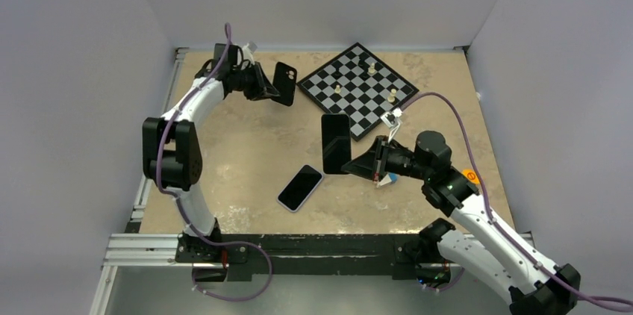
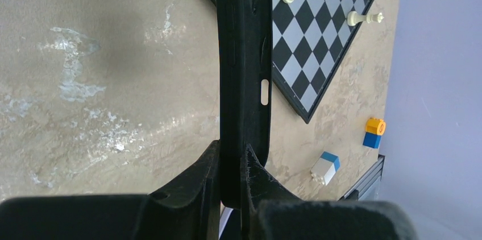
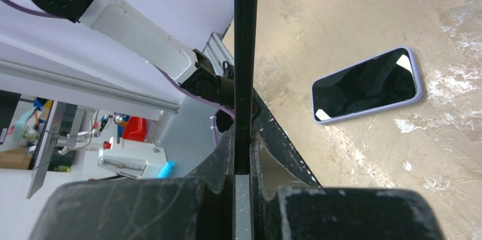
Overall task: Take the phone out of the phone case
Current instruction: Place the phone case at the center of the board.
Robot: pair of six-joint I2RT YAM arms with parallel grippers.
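Observation:
The empty black phone case [image 1: 284, 83] hangs above the table's far left part, and my left gripper [image 1: 267, 85] is shut on one end of it. In the left wrist view the phone case [image 2: 244, 52] runs edge-on up from the left gripper [image 2: 233, 174]. The bare black phone [image 1: 336, 143] is held apart from it over the middle of the table, screen up. My right gripper [image 1: 367, 164] is shut on the phone's near right corner. The right wrist view shows the phone [image 3: 243, 52] as a thin dark edge pinched in the right gripper [image 3: 243, 152].
A second phone in a lavender case [image 1: 299, 187] [image 3: 366, 85] lies screen up on the near middle of the table. A chessboard [image 1: 358, 89] [image 2: 318, 41] with a few pale pieces sits at the back. A white-and-blue block [image 2: 325, 168] and an orange-and-blue block [image 2: 374, 133] lie to the right.

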